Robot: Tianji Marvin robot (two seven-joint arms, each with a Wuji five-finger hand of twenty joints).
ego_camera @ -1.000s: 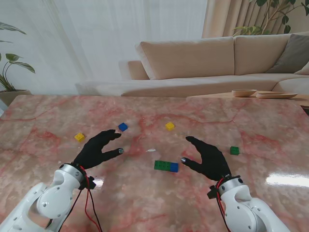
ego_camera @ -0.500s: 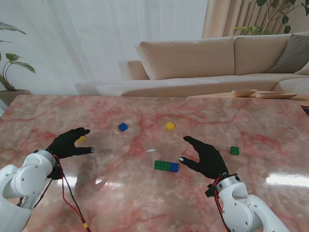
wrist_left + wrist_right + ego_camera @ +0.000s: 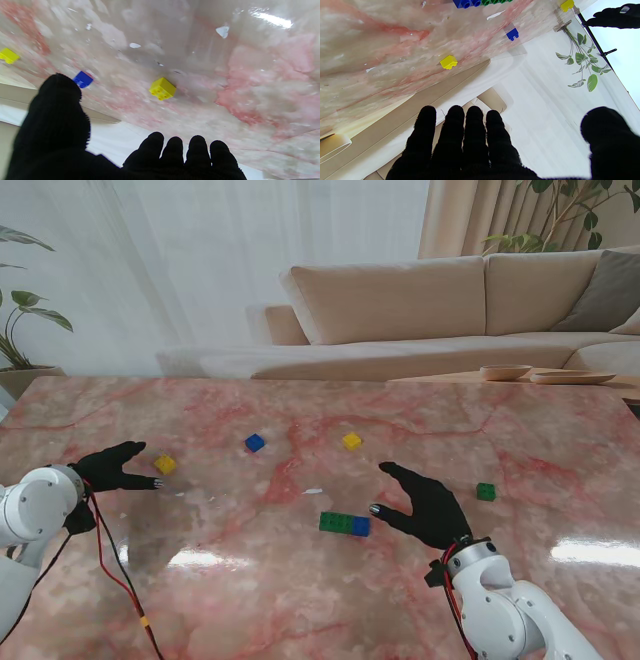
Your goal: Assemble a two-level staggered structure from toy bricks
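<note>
Left hand [image 3: 112,469]: spread, thumb apart from the fingers, holding nothing; it hovers at the table's left, fingertips just beside the yellow brick [image 3: 165,464].
Right hand [image 3: 430,505]: also spread and empty, thumb tip near the base [image 3: 344,524], not touching as far as the stand view shows.
Base: a green brick joined to a blue one, lying flat between the two hands, nearer to me than the loose pieces. Only one level stands so far.
Loose bricks: blue brick [image 3: 255,442] and a second yellow [image 3: 352,441] farther from me, near the table's middle; green brick [image 3: 486,491] to the right of the right hand.
Table [image 3: 300,600]: glossy marble, likely slick under a small brick.
Handling: the bricks look hard, light and stiff, so they should not deform, but a light one may skid or tip when nudged.
Grip: take the yellow brick by two opposite side walls between thumb and forefinger, studs up, leaving the underside free to press onto the base.
Doubt: in the left wrist view the yellow brick [image 3: 162,88] seems to sit square, though the blur makes its tilt uncertain.
</note>
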